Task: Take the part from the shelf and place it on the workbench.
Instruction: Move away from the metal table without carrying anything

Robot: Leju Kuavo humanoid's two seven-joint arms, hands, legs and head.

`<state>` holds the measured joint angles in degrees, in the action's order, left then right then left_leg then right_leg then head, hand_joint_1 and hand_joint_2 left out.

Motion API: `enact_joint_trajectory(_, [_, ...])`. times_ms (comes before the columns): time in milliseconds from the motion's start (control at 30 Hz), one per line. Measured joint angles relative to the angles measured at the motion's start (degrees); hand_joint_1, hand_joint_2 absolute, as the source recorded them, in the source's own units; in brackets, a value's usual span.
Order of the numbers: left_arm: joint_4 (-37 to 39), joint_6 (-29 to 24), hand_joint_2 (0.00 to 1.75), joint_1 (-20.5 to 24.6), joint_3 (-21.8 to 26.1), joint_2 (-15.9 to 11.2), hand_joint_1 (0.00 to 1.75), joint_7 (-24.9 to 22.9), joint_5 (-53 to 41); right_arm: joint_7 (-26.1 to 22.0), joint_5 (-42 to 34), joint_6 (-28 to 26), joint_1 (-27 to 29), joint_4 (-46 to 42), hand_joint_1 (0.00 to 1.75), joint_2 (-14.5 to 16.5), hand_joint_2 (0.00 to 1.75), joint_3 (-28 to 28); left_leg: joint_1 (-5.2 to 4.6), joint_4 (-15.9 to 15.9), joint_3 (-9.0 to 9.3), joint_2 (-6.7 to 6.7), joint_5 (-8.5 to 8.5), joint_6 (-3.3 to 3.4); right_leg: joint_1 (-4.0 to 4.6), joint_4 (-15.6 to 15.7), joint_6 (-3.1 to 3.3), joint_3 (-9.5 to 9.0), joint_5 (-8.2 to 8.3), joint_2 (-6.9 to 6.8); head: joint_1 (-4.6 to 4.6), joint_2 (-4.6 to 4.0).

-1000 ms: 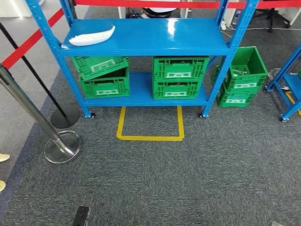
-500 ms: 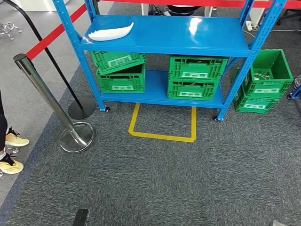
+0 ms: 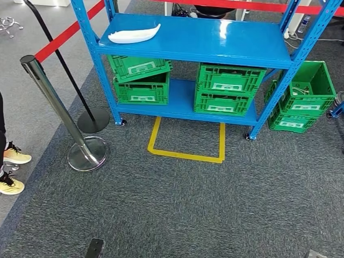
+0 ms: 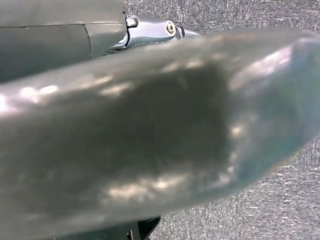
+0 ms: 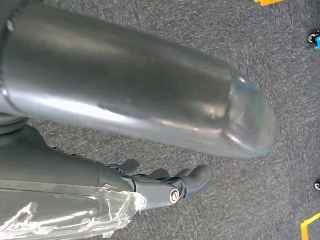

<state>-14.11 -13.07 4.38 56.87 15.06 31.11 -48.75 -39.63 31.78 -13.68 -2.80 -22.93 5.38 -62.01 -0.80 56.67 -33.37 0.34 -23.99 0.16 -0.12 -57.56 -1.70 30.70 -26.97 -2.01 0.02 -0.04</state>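
Approach stage, head view. White part [image 3: 134, 35] lying flat on the top board of the blue shelf [image 3: 210, 45], far left, near its left post; not yet touched. Green crates [image 3: 227, 88] stacked on the lower board; yellow floor marking [image 3: 187, 141] just in front of the shelf. Right hand [image 5: 166, 185] hanging over carpet, fingers loosely apart, holding nothing. Left hand [image 4: 151, 31] largely hidden by the thumb: fingers' state cannot be told. Likely risks: clipping the chrome stanchion [image 3: 61, 115] or the person's feet [image 3: 12, 169] at left; stopping off the marking, leaving the part beyond reach.
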Motion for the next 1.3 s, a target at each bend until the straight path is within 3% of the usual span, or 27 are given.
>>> enact_joint_trajectory(667, [0.0, -1.0, 0.0, 1.3, -0.7, 0.1, 0.0, -1.8, -3.2, 0.0, -1.6, -2.5, -1.0, 0.0, 0.0, 0.9, 0.0, 0.0, 0.14, 0.0, 0.04, 0.0, 0.19, 0.04, 0.09, -0.1, -0.13, 0.06, 0.01, 0.0, -0.02, -0.01])
enact_joint_trajectory(733, [0.0, -1.0, 0.0, 1.6, -0.9, 0.1, 0.0, -1.8, -3.2, 0.0, -1.4, -2.7, -1.1, 0.0, 0.0, 0.9, 0.0, 0.0, -0.02, 0.1, -0.05, -0.02, 0.06, 0.39, -0.07, 0.1, -0.42, -0.04, 0.14, -0.03, -0.02, -0.01])
enact_joint_trajectory(833, [0.0, -1.1, 0.0, 2.0, -1.0, 0.2, 0.0, -1.8, -3.0, 0.0, -1.0, -3.0, -1.3, 0.0, 0.0, 1.0, 0.0, 0.0, 0.19, -1.5, 0.67, -0.16, 0.59, 1.41, -0.2, 0.2, -1.2, 0.0, -0.03, 0.22, -0.02, 0.0])
enact_joint_trajectory(900, [0.0, -1.2, 0.0, 2.3, -1.0, 0.3, 0.0, -1.7, -2.6, 0.0, -0.6, -3.0, -1.3, 0.0, 0.0, 1.0, 0.0, 0.0, 0.59, -2.7, 1.37, -0.28, 1.16, 1.65, -0.27, -4.0, -1.41, 2.12, -2.39, 1.17, 0.16, 0.0])
enact_joint_trajectory(967, [0.0, -1.3, 0.0, 2.4, -1.0, 0.3, 0.0, -1.6, -2.3, 0.0, -0.4, -3.0, -1.2, 0.0, 0.0, 1.0, 0.0, 0.1, 0.66, -2.7, 1.43, -0.44, 1.15, 1.7, -0.52, -11.7, -1.72, 6.08, -5.76, 1.8, 0.33, -0.01])
enact_joint_trajectory(1000, [0.0, -1.5, 0.0, 2.4, -1.0, 0.3, 0.0, -1.6, -2.1, 0.0, -0.3, -3.0, -1.2, 0.0, 0.0, 1.0, 0.0, 0.1, 0.72, -2.7, 1.47, -0.57, 1.1, 1.61, -0.72, -14.4, -1.96, 7.65, -6.49, 1.86, 0.36, -0.01])
enact_joint_trajectory(1033, [0.0, -1.6, 0.0, 2.3, -1.0, 0.2, 0.0, -1.6, -2.0, 0.0, -0.3, -2.9, -1.2, 0.0, 0.0, 1.0, 0.0, 0.1, 0.86, -2.7, 1.53, -0.72, 1.0, 1.39, -0.96, -15.3, -2.26, 8.34, -6.13, 1.87, 0.36, -0.01])
enact_joint_trajectory(1067, [0.0, -1.7, 0.0, 2.3, -1.0, 0.2, 0.0, -1.6, -1.9, 0.0, -0.2, -2.8, -1.1, 0.1, 0.0, 1.0, 0.0, 0.1, 1.12, -2.5, 1.62, -0.89, 0.84, 1.02, -1.27, -13.7, -2.63, 7.81, -4.57, 1.86, 0.35, -0.01])
enact_joint_trajectory(1133, [0.0, -1.9, 0.0, 2.3, -1.0, 0.2, 0.0, -1.5, -1.5, 0.0, -0.1, -2.6, -1.2, 0.1, 0.0, 1.0, 0.0, 0.1, 1.69, -1.6, 1.64, -1.24, 0.17, -0.14, -1.95, -6.5, -3.74, 4.48, -0.74, 2.1, 0.4, -0.01])
enact_joint_trajectory(1167, [0.0, -2.0, 0.0, 2.3, -1.0, 0.1, 0.0, -1.4, -1.4, 0.0, -0.1, -2.4, -1.2, 0.1, 0.0, 1.1, 0.0, 0.1, 1.88, -0.9, 1.49, -1.38, -0.28, -0.77, -2.16, -3.5, -3.9, 2.88, 0.3, 2.44, 0.62, -0.01])
enact_joint_trajectory(1233, [-0.1, -2.0, 0.0, 2.3, -1.0, -0.1, 0.0, -1.1, -1.2, 0.0, 0.0, -2.2, -1.3, 0.3, 0.0, 1.3, 0.0, 0.1, 1.83, 0.0, 1.13, -1.57, -0.7, -1.61, -2.21, -1.8, -3.19, 1.86, 0.13, 3.01, 0.78, -0.01])
enact_joint_trajectory(1300, [-0.1, -2.0, 0.0, 2.2, -1.0, -0.1, 0.0, -0.9, -1.1, 0.0, 0.1, -2.2, -1.3, 0.3, 0.0, 1.4, 0.0, 0.2, 1.89, 0.1, 1.01, -1.65, -0.64, -1.9, -2.11, -2.3, -1.75, 2.13, 0.07, 2.97, 0.55, -0.01])
